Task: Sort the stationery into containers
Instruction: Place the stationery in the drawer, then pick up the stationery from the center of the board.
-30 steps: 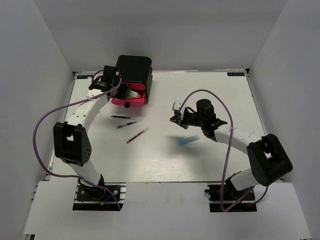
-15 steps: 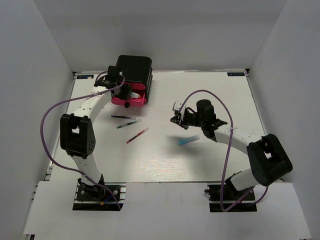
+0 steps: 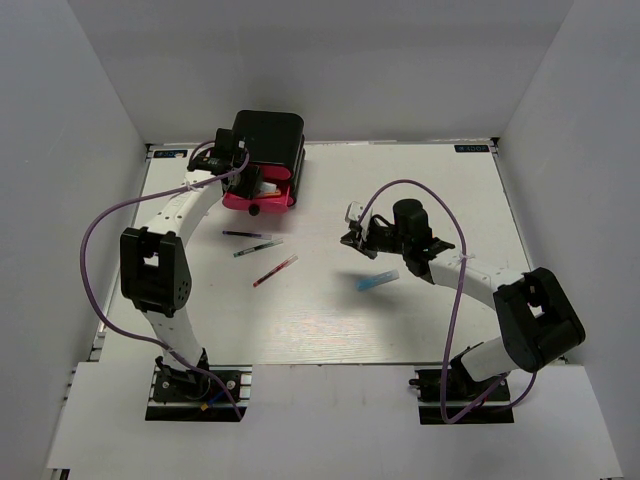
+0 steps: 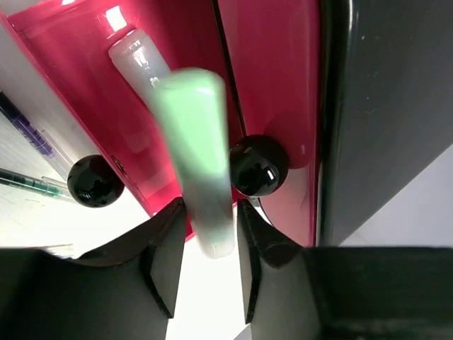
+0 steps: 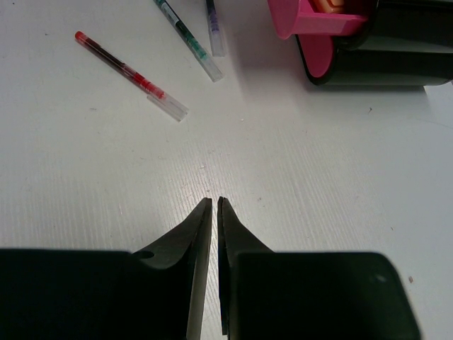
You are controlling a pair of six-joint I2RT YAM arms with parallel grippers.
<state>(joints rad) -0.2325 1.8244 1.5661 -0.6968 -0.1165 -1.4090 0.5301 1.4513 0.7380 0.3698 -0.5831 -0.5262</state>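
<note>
The containers are pink drawers in a black box (image 3: 270, 140) at the back left, with one drawer (image 3: 262, 200) pulled open. My left gripper (image 3: 250, 183) hangs over that open drawer (image 4: 269, 71). Its jaws stand close round a mint marker (image 4: 198, 156) that points down into it. A pale marker (image 4: 134, 64) lies inside the drawer. A purple pen (image 3: 243, 234), a green pen (image 3: 257, 248) and a red pen (image 3: 275, 270) lie on the table. A blue marker (image 3: 377, 280) lies under my right gripper (image 3: 350, 240), which is shut and empty (image 5: 214, 202).
A small white block (image 3: 351, 211) is part of my right gripper. Black round knobs (image 4: 257, 166) stick out from the drawer fronts. In the right wrist view the red pen (image 5: 131, 74) and green pen (image 5: 187, 39) lie ahead, with the pink drawer (image 5: 318, 25) at top right.
The left arm swung its elbow inward and lowered the mint marker a little over the open drawer. The right arm has not moved.
</note>
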